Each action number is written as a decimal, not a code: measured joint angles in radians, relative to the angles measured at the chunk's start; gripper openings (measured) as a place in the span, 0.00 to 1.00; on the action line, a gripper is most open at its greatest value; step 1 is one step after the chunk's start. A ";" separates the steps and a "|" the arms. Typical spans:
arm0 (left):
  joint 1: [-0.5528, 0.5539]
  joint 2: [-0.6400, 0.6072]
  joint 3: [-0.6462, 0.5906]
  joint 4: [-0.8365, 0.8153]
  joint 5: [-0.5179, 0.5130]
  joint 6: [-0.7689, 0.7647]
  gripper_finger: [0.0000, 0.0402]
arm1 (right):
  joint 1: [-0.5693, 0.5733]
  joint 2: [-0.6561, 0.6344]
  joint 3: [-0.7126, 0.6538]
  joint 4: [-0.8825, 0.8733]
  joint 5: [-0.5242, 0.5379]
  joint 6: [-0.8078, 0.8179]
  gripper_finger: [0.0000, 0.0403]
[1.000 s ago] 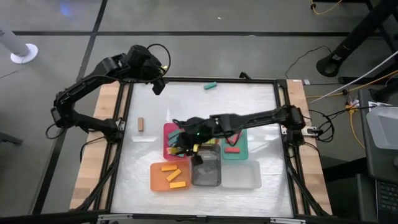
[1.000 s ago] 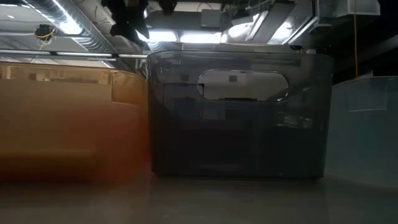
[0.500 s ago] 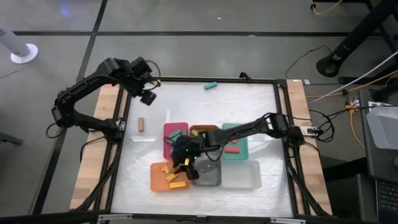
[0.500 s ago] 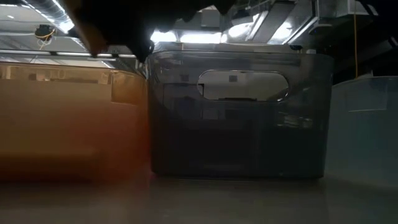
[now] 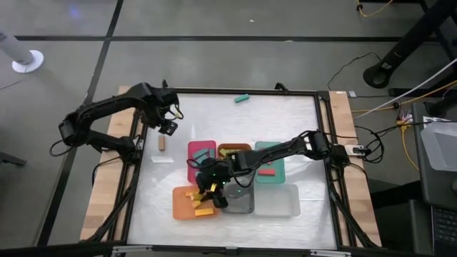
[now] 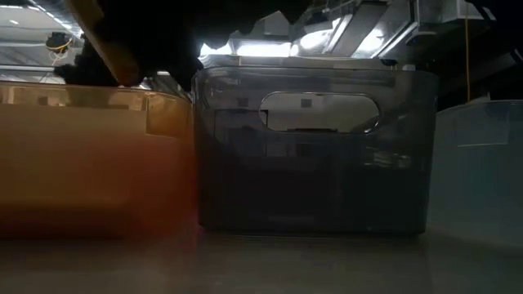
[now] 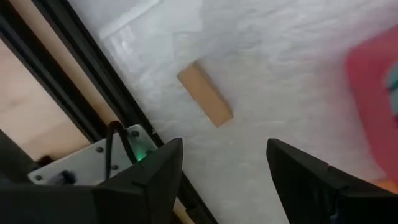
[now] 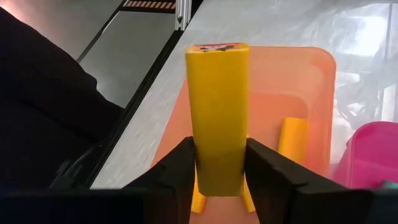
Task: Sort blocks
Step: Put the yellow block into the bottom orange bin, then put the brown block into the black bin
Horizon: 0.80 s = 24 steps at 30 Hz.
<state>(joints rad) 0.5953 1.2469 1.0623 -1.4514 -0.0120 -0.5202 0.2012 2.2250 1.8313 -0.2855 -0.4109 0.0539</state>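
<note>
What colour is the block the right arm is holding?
Yellow-orange. The block shows best in the right wrist view, held over the orange tray.

Table: pale top w/ dark frame, wood strips at both sides. On it: brown block near left edge, teal block near far edge, well apart. Middle: trays close together, pink, brown, teal, orange, grey, clear.

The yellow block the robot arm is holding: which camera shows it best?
The right wrist view: the yellow block stands mid-frame, pinched by the right gripper above the orange tray. The high view shows only a sliver; the low view, a blurred edge; the left wrist view, nothing.
</note>
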 joint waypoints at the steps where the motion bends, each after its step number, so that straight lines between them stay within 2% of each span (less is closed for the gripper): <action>1: 0.000 0.000 -0.031 0.024 -0.001 -0.017 0.55 | 0.000 0.000 0.000 -0.002 0.000 0.000 0.33; 9: 0.000 0.000 -0.249 0.216 0.000 -0.117 0.55 | 0.001 0.000 0.000 -0.001 0.052 -0.035 0.49; 16: 0.000 0.000 -0.387 0.376 0.000 -0.179 0.55 | -0.006 -0.015 0.000 -0.025 0.057 -0.064 0.51; 20: 0.001 0.002 -0.447 0.450 -0.005 -0.220 0.55 | -0.028 -0.031 0.048 -0.151 0.070 -0.066 0.51; 24: 0.001 0.003 -0.506 0.540 -0.011 -0.266 0.55 | -0.068 -0.033 0.156 -0.359 0.098 -0.076 0.51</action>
<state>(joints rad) 0.5964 1.2499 0.5560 -0.9112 -0.0235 -0.7864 0.1331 2.1922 1.9876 -0.6441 -0.3131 -0.0221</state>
